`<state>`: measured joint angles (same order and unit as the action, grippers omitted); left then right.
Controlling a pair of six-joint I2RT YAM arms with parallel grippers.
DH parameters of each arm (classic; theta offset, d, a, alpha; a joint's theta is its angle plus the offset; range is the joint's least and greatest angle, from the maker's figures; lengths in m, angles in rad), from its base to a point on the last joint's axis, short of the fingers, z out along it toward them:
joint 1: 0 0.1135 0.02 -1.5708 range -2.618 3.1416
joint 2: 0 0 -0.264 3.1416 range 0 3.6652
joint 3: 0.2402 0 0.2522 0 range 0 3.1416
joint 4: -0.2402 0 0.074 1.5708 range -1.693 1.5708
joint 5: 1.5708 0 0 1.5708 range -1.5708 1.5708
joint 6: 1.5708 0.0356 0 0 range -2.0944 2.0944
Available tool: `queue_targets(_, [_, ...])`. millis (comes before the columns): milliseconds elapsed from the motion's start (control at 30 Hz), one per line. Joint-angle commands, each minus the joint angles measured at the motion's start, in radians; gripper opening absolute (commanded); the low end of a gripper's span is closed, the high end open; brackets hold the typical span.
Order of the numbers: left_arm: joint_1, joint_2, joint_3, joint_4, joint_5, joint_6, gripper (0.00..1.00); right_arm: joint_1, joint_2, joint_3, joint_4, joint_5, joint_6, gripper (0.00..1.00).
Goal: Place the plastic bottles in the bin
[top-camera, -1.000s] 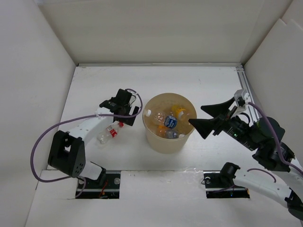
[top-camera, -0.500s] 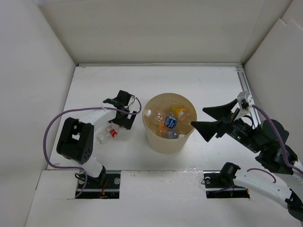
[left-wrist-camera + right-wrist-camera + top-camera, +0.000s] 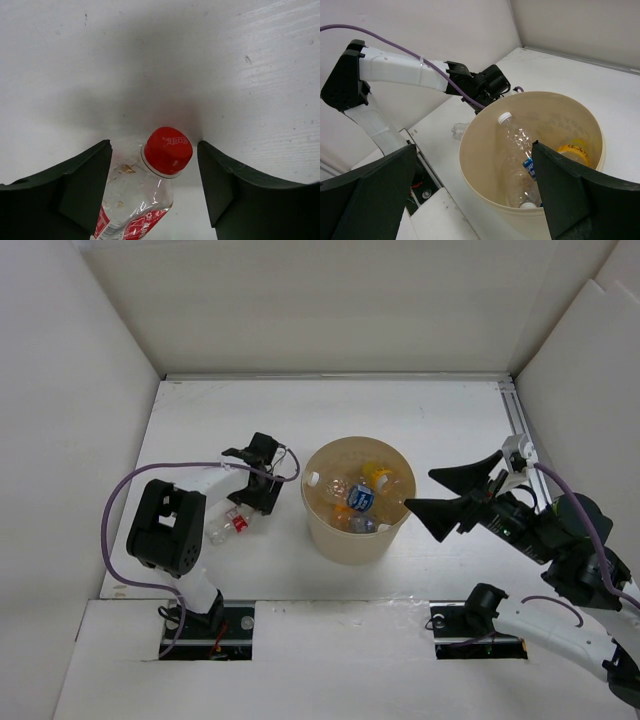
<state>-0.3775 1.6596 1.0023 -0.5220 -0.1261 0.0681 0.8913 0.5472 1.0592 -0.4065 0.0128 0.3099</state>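
Elbow drawn in since a second ago, the left end effector (image 3: 154, 146) straddles the red-capped bottle (image 3: 142, 195) lying on the table (image 3: 200, 420) left of the bin (image 3: 345, 540), jaws apart and not touching it, where a pinch on the round cap could squirt it away.

One bottle (image 3: 222, 528) lies left of the bin (image 3: 350, 546); other bottles (image 3: 360, 497) lie inside it.

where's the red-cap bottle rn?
The red-cap bottle lies on the table left of the bin, its cap between the open fingers of the left gripper.
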Motion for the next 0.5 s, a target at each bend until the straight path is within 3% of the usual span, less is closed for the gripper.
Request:
queue_targets(0, [0.000, -0.012, 0.022, -0.007, -0.026, -0.004, 0.60, 0.008, -0.009, 0.038, 0.009, -0.007, -0.003, 1.00])
queue_targets(167, [0.000, -0.043, 0.035, 0.005, -0.130, -0.027, 0.37, 0.017, 0.011, 0.047, 0.000, 0.012, -0.003, 1.00])
queue_targets(267, [0.000, -0.032, 0.085, 0.005, -0.223, -0.048, 0.07, 0.017, 0.022, 0.056, 0.000, 0.021, -0.003, 1.00])
queue_targets(333, [0.000, -0.006, 0.107, 0.005, -0.251, -0.059, 0.00, 0.017, 0.033, 0.065, -0.009, 0.021, -0.003, 1.00])
queue_targets(467, [0.087, 0.099, 0.235, -0.054, -0.222, -0.116, 0.00, 0.017, 0.071, 0.078, -0.009, 0.044, -0.003, 1.00])
